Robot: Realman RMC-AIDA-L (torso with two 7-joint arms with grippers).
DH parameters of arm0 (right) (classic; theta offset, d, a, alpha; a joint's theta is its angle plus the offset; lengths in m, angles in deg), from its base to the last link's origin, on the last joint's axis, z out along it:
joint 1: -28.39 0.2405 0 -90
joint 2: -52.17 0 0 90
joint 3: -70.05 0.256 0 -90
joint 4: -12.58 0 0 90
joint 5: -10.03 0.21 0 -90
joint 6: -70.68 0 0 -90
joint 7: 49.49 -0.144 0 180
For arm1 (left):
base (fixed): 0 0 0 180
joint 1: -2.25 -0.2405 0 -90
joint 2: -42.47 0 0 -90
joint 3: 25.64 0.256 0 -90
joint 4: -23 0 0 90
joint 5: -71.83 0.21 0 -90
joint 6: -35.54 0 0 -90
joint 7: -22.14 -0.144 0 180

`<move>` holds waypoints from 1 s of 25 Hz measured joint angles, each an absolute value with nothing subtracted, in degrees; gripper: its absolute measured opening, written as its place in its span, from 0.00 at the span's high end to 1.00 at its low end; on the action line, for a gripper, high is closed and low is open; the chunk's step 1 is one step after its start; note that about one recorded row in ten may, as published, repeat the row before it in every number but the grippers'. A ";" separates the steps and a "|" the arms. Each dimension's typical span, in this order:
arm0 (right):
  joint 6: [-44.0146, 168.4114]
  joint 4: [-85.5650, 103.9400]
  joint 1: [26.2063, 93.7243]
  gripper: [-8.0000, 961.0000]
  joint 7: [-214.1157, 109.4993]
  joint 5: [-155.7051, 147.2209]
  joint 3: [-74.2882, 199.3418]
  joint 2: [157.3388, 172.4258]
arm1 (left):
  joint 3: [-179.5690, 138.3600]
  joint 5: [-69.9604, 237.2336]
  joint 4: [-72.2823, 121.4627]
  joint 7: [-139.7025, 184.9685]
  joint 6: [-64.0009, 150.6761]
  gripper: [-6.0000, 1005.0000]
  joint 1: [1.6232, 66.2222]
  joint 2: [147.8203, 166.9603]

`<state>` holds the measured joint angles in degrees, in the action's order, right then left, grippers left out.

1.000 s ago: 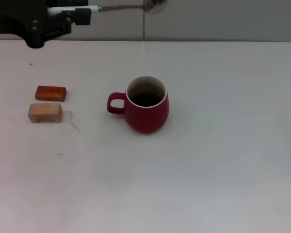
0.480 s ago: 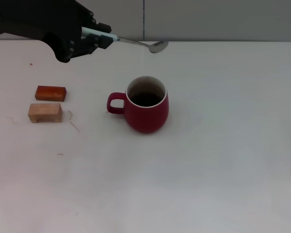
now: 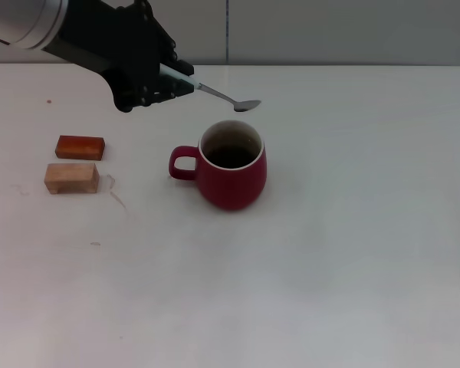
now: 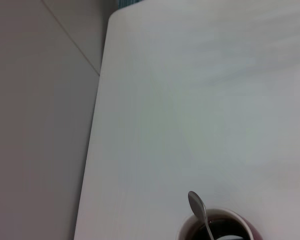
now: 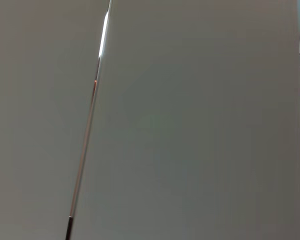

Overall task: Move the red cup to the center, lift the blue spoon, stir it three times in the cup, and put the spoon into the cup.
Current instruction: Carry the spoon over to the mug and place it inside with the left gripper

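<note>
Blue spoon (image 3: 228, 99) in left gripper (image 3: 171, 80) hangs above red cup (image 3: 230, 165).

A plain white desk (image 3: 353, 253) fills most of the head view, its surface matte with a few faint scuffs near its left side. Behind its far edge stands a pale grey wall (image 3: 353, 31) split by one thin dark vertical seam (image 3: 228, 31). The light is soft and even.

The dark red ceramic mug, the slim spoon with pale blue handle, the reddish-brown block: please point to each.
dark red ceramic mug (image 3: 234, 182), head view, front wall.
slim blue-handled spoon (image 3: 248, 105), head view, metal bowl.
reddish-brown block (image 3: 80, 146), head view, top face.
</note>
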<state>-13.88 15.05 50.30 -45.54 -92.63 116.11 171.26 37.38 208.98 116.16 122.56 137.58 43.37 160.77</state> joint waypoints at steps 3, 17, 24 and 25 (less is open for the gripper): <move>-13.93 15.04 50.28 0.29 -45.54 -92.63 116.11 171.26 | 39.80 210.56 116.27 122.64 136.87 0.86 43.77 160.87; -14.03 15.77 49.54 0.29 -45.54 -92.63 116.10 171.35 | 48.30 217.76 114.81 123.37 134.26 0.86 45.77 161.04; -14.05 15.75 49.53 0.29 -45.54 -92.63 116.11 171.35 | 50.75 220.32 111.71 123.44 131.58 0.86 46.26 161.09; -14.05 15.74 49.56 0.29 -45.54 -92.63 116.11 171.35 | 51.52 220.78 110.62 123.47 130.60 0.86 46.31 161.10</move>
